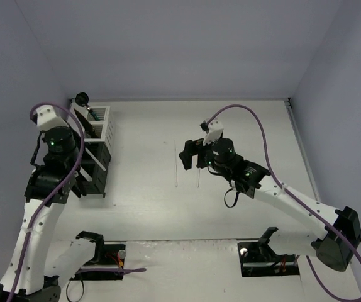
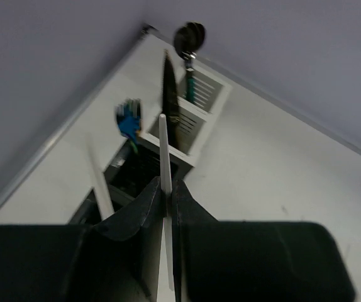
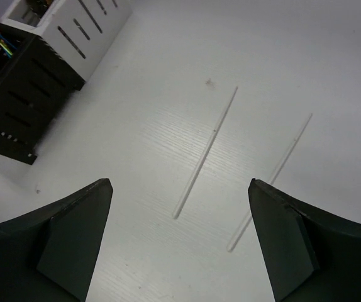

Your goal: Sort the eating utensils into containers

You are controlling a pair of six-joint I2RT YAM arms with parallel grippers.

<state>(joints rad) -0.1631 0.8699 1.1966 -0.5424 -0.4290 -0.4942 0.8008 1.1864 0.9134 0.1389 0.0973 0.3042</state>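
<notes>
Only the left arm holds a chopstick. The first chopstick [image 3: 205, 154] and the second chopstick [image 3: 272, 170] lie flat on the table [image 3: 306, 56] just ahead of the right gripper [image 3: 179, 186], roughly parallel and apart from each other. The first points its near end into the gap between the jaws; the second runs closer to the right-hand jaw. These jaws stand wide apart with nothing between them, above the sticks and not touching them, which looks like lining up for a pick. A stick this thin, flat on the surface, will probably need the jaws brought down astride it. Farther off, up and to the left of these jaws, stand the containers [image 3: 86, 31], white beyond black.

The left gripper [image 2: 168, 186] is clamped on a held chopstick [image 2: 163, 148], pinched near its middle so that much of it runs back over the jaws. It hangs over the black container [image 2: 130, 170] just ahead of the jaws, probably so the stick can drop in end-first. A pale stick [image 2: 99, 182] leans to the left of the jaws; whether it sits in a container I cannot tell. Beyond the tip, a blue utensil [image 2: 129, 119] and a long dark handle [image 2: 170, 88] stand upright. Farthest off, a dark spoon [image 2: 188, 38] rises from the white container [image 2: 209, 94].
</notes>
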